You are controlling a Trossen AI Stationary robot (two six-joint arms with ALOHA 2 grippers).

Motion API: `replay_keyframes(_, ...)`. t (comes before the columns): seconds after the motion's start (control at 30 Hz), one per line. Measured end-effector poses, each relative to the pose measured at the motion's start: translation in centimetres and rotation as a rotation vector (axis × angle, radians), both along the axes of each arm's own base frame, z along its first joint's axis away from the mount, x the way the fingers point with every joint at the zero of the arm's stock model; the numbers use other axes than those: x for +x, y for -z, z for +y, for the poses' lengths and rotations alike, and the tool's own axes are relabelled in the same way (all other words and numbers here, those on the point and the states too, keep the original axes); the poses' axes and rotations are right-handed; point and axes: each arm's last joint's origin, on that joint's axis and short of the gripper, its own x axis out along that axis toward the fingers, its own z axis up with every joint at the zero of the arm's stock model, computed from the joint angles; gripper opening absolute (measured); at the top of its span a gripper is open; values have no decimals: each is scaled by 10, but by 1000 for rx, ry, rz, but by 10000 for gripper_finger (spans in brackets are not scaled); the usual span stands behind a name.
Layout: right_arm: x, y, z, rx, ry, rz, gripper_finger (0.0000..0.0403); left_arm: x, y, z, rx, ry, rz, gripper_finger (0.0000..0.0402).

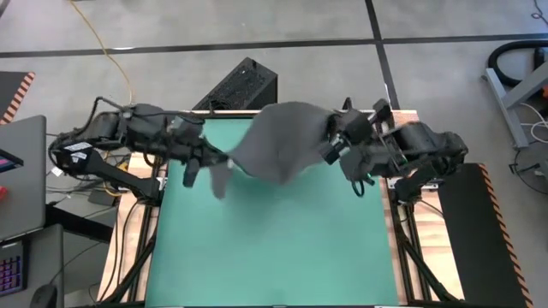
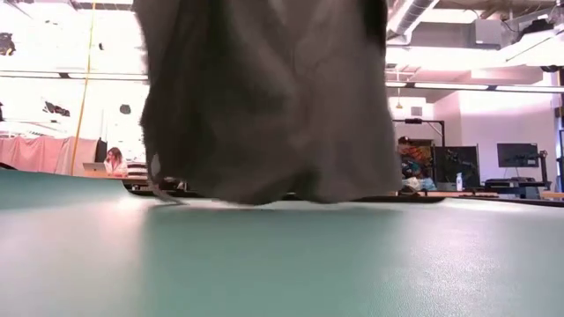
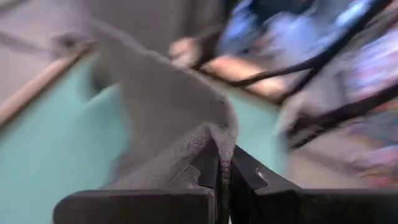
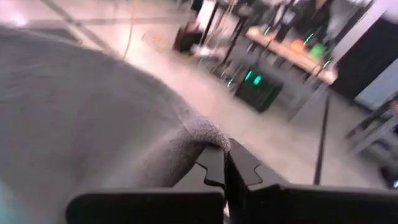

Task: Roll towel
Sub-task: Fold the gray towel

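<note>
Green mat [image 2: 282,264] fills the foreground of the low view and covers the table [image 1: 396,248] seen from above. Over its far half hangs the towel [image 1: 282,141], lifted clear and stretched between both arms, its lower edge sagging close to the mat; whether it touches I cannot tell.

Left hand [image 3: 222,163] is pressed together on one towel corner, the cloth bunched between its fingers. Right hand [image 4: 225,163] is likewise clamped on the opposite corner.

My judgement: the step in hand is spreading the towel flat before rolling. To do it well, both hands should keep the top edge taut and level, lower the hanging edge onto the mat first, then draw back so the cloth lays down without folds.

From above, both arms and the span between them show, and the pinches too, though less closely. Wrist views show each pinch closely, nothing of the towel's lower edge. Only the low view shows that edge, with people at desks in the room beyond.
</note>
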Motion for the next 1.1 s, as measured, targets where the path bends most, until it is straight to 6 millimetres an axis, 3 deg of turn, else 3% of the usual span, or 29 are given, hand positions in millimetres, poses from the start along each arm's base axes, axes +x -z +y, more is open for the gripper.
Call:
replay_keyframes(0.17, -4, -2, 13, -62, -14, -21, 11, 21, -22, -30, -197, 140, -262, 0)
replay_keyframes(0.3, -5, -3, 19, -60, -40, -23, 11, 24, -25, -46, -245, 141, -299, 0)
replay_keyframes(0.4, -4, -2, 16, -43, -31, -31, 11, 20, -16, -49, -215, 53, -209, 0)
replay_keyframes(0.57, 13, 12, -4, 62, 7, 22, 11, 18, 21, -43, -123, -115, 93, 0)
replay_keyframes(0.77, 57, 60, -36, 146, 96, 233, 11, 24, 67, -31, -43, -243, 329, 0)
replay_keyframes(1.1, 144, 169, -85, 124, 159, 656, 33, 34, 148, -27, -36, -266, 611, 0)
